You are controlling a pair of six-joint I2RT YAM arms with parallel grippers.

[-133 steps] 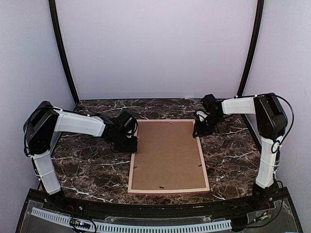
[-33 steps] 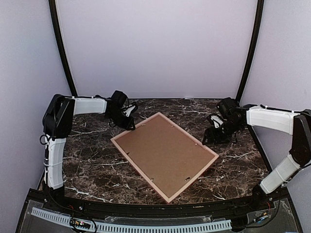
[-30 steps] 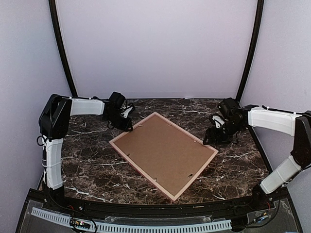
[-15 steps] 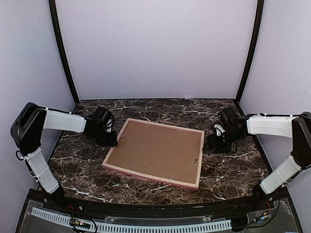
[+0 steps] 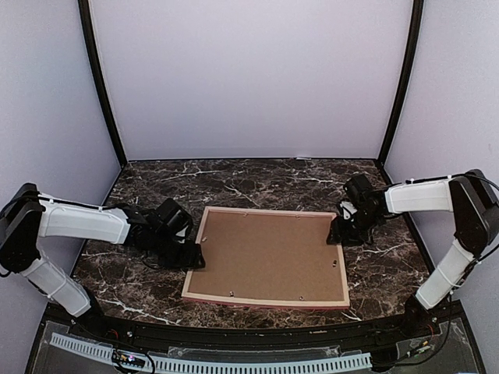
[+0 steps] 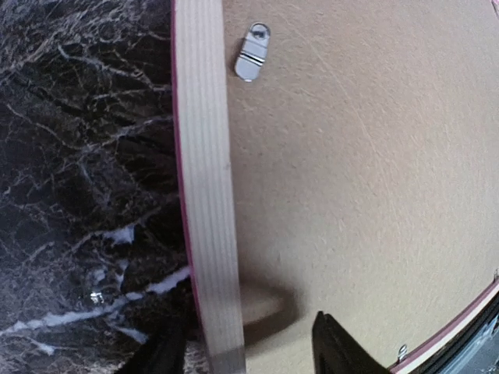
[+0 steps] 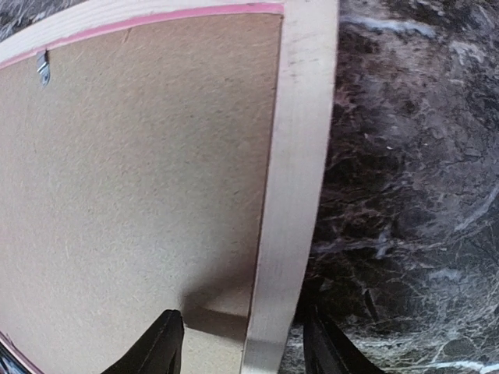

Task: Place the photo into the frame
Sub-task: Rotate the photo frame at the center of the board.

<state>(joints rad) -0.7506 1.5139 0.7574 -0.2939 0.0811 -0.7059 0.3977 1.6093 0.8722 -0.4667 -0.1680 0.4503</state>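
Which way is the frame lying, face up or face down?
Face down: the frame lies flat, its brown backing board and clips facing up.

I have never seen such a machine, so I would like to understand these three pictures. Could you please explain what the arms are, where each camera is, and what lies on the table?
These are two robot arms fixed at the near edge of a dark marble table. The wide picture is taken from above and behind them. Each of the other two comes from a camera on one wrist.

A picture frame lies face down, with its brown backing board facing up. The left gripper is at the frame's left edge and the right gripper is at its right edge. Each has open jaws, one finger on either side of the pale wooden rim, and does not seem to grip it. No photo is visible in any picture.
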